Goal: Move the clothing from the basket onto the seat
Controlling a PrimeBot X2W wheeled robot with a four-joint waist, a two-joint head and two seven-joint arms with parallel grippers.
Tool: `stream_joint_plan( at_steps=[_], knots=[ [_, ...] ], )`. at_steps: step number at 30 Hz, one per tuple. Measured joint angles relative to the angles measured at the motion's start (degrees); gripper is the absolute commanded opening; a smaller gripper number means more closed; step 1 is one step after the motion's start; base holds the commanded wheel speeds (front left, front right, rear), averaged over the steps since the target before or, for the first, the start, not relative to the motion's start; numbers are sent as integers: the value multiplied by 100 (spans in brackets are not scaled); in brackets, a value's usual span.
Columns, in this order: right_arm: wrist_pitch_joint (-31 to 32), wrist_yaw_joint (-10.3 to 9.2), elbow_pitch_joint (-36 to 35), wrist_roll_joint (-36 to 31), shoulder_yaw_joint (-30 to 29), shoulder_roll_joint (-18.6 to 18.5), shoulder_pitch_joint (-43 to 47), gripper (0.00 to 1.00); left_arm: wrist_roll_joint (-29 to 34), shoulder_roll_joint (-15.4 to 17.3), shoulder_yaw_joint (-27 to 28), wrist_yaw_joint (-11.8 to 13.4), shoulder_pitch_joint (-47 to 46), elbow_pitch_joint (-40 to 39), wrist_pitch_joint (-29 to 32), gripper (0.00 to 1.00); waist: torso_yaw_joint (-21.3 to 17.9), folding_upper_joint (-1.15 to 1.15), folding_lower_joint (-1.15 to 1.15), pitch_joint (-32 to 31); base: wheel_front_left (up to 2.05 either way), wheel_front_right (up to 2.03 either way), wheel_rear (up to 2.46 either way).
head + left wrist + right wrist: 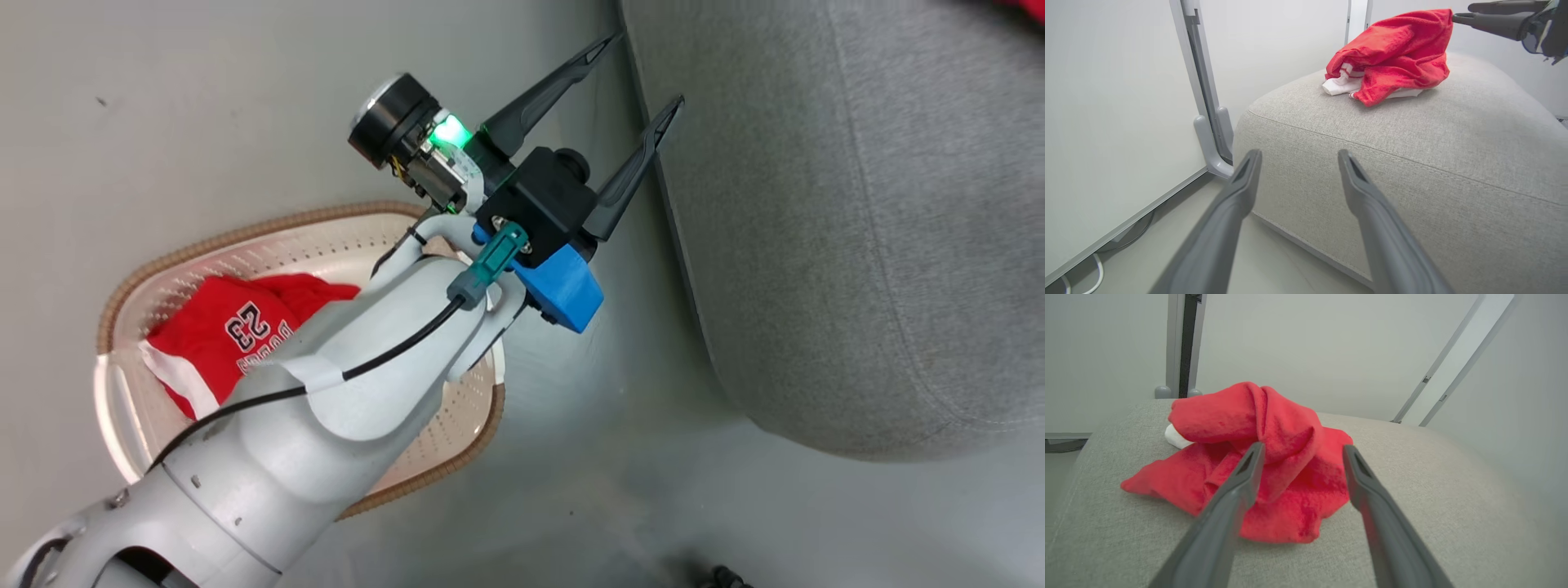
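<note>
hovering wide apart and empty, our right gripper (1303,448) points at one red garment (1274,416) lying on the seat (1433,490). our left gripper (647,67) (also spread, holding nothing) hangs between seat and basket (269,222), where we see the jersey (220,327).

The floor (571,490) beneath me is pale grey and glossy, with a small dark object (722,576) at the lower edge that I cannot make out. Off my left side stands a white wall panel (1106,122). A grey post (1197,61) runs down beside it to a rounded foot (1210,139), and a thin cable (1099,271) loops on the floor below. Off my right side is a plain white wall (1310,343) with a pale slanted frame (1457,355).
</note>
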Motion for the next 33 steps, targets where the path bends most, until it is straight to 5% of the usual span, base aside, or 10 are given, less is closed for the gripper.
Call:
stream_joint_plan(
  at_steps=[10, 21, 33],
  knots=[
    [-1, 0, -1184, -49, 109, 264, 1309, 100, -314, -25, 483, 256, 776, 40, -187, 100, 165, 0, 0, -1111, 0, 0, 0],
    [0, 0, -2085, -160, 537, 755, 2509, 100, -132, 247, 1688, 436, 2177, -742, -191, 100, 614, 0, -2, -2270, 0, 0, 0],
    [-1, -1, -2245, -67, 1510, 1155, 3038, 100, 464, -10, 3367, 126, 3918, -1391, -196, 100, 1261, -1, -2, -3275, 0, 0, 0]
  ],
)
